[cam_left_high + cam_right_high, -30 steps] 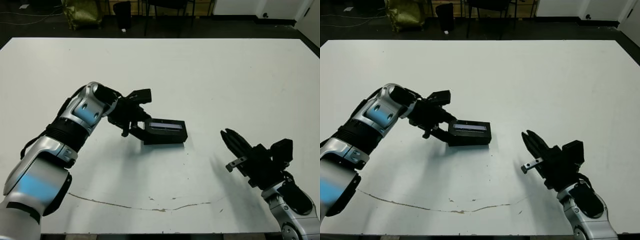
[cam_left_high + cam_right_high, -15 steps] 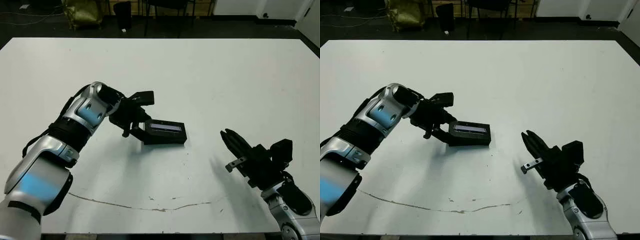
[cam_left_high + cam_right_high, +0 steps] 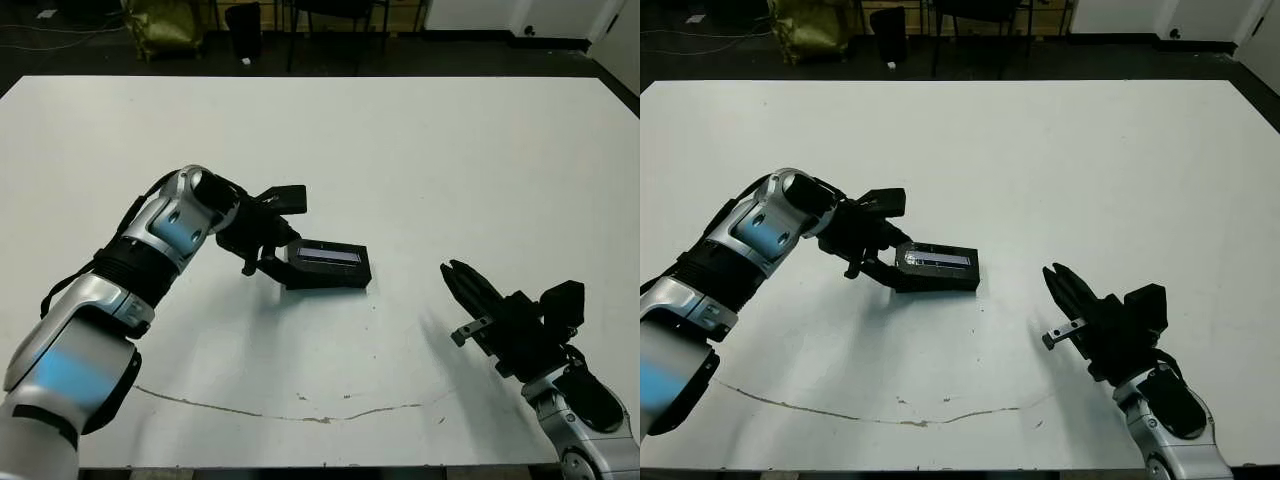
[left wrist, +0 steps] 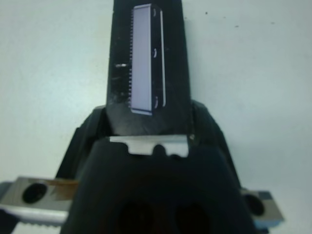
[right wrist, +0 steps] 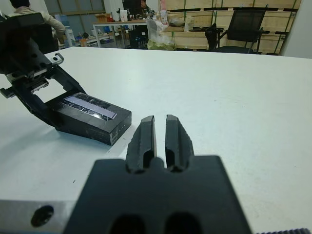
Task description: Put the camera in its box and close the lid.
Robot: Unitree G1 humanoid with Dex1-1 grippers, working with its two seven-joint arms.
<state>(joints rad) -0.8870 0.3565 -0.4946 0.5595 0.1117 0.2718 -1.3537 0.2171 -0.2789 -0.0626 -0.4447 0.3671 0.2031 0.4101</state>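
One box (image 3: pixel 328 265) clamped endwise between left gripper (image 3: pixel 272 256) jaws; right gripper (image 3: pixel 470 290) clenched, empty, well apart.

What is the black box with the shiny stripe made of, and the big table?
The box looks like matte black card or plastic, I cannot tell which; its dull sides barely reflect. Its strip looks glossy, maybe foil or smooth plastic, since it shines pale grey. The table seems a smooth white painted or laminated board, with a brownish scratch near the front.
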